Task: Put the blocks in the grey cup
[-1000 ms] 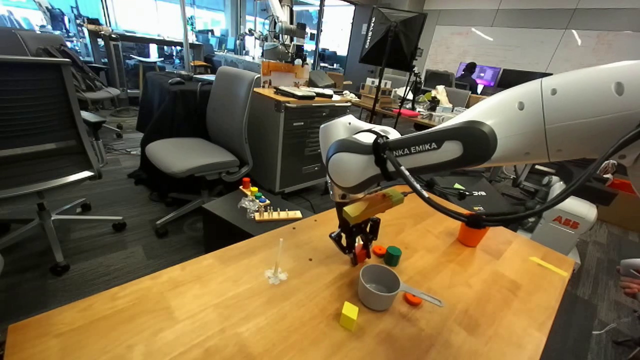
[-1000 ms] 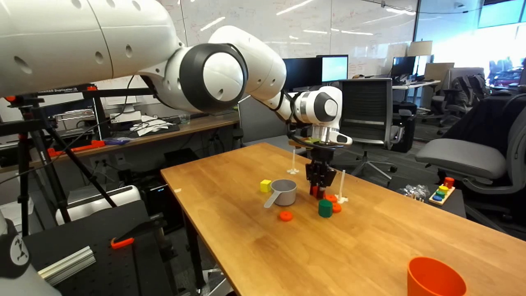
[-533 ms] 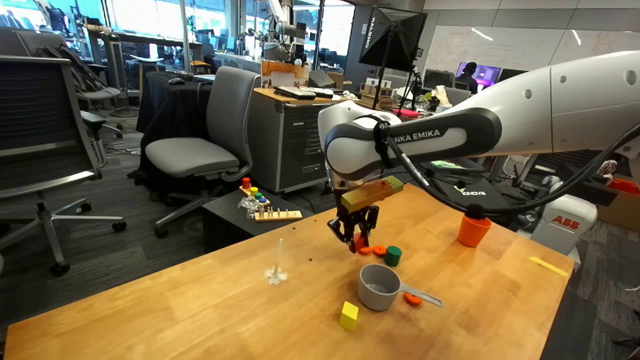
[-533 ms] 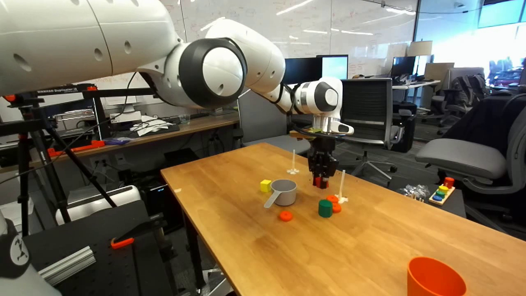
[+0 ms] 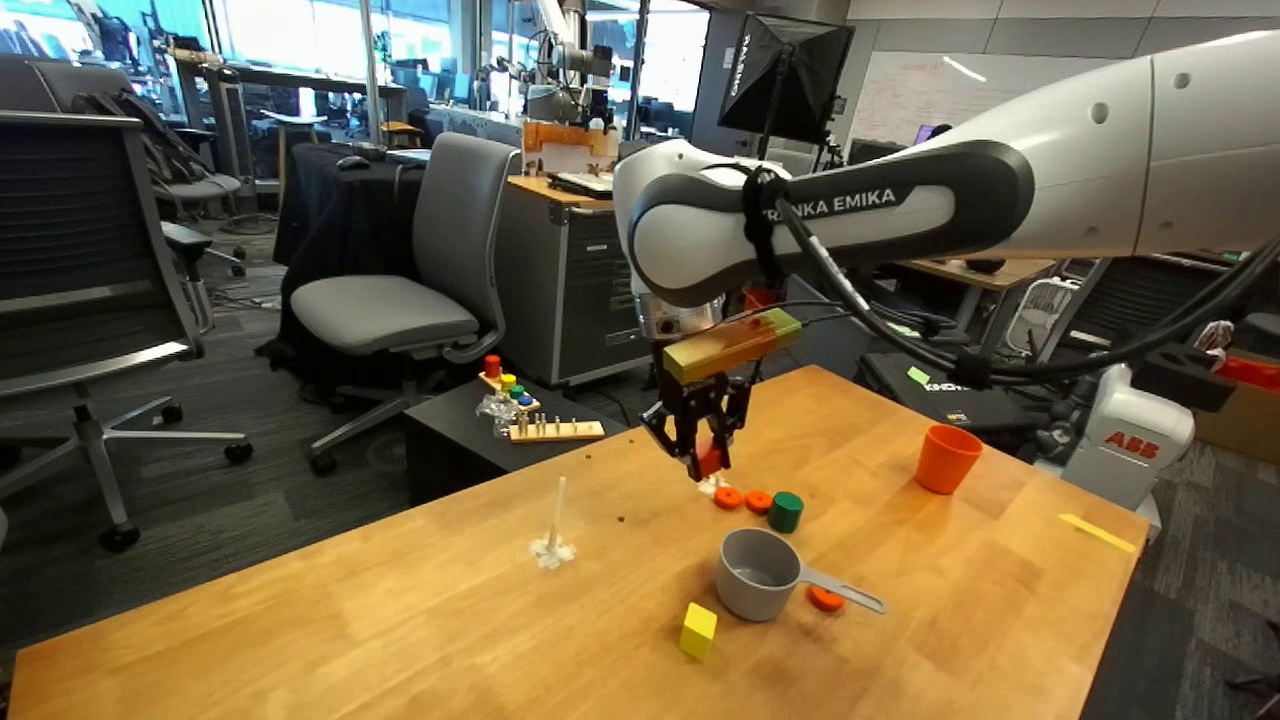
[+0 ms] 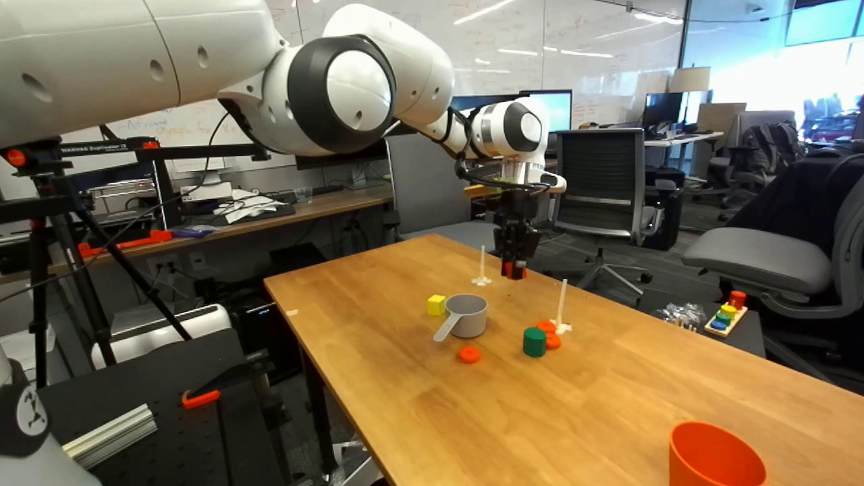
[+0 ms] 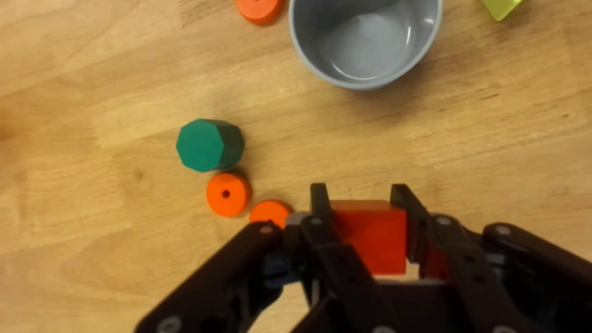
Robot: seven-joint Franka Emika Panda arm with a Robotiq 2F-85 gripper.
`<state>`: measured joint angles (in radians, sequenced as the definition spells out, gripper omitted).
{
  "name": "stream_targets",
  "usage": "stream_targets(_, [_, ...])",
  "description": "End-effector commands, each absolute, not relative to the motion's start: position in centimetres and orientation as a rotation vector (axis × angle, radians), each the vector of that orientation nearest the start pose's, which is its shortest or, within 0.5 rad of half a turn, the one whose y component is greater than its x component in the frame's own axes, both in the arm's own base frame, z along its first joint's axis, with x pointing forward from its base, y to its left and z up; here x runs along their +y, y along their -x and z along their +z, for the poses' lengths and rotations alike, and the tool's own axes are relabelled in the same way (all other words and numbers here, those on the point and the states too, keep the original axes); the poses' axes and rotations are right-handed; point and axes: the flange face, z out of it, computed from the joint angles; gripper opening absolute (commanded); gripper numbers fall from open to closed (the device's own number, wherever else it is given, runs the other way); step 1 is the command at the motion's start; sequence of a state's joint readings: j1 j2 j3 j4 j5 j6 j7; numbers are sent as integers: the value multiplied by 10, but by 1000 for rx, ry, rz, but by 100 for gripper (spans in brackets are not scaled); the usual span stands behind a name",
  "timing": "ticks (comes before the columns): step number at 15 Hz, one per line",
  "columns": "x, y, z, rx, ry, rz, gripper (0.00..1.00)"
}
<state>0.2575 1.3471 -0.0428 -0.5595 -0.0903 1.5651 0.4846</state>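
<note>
My gripper (image 7: pixel 361 196) is shut on the red block (image 7: pixel 377 240) and holds it above the table. Gripper (image 5: pixel 709 468) and red block (image 5: pixel 709 456) also show raised in both exterior views (image 6: pixel 514 271). The grey cup (image 5: pixel 752 596), with a handle, stands upright on the table, apart from the gripper. In the wrist view its bare inside floor shows beyond the fingertips (image 7: pixel 311 39). The green block (image 5: pixel 786 512) stands on the table near the cup, left of the fingers in the wrist view (image 7: pixel 203 145). The yellow block (image 5: pixel 698 632) (image 6: pixel 437 305) lies beside the cup.
Orange discs (image 7: pixel 228 194) lie by the green block, and another (image 6: pixel 470 354) lies near the cup handle. Thin upright white sticks (image 6: pixel 563 304) stand on the table (image 6: pixel 482 263). An orange cup (image 5: pixel 948 460) stands farther off.
My gripper has risen from near the table with the red block in it, and shifted slightly sideways. The grey cup and the green and yellow blocks have not moved.
</note>
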Motion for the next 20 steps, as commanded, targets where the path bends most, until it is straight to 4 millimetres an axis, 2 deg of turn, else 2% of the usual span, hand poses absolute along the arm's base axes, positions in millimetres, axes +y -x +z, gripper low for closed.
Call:
stream_targets(1, [183,-729,152,468,3254,624,12])
stream_targets(3, [185,-724,151,505,3207,697,12])
stream_targets(10, [189,-711,151,638,3164,787,12])
stream_targets(16, [188,-675,127,670,3181,940,12])
stream_targets(20, [179,-654,125,702,3192,980,12])
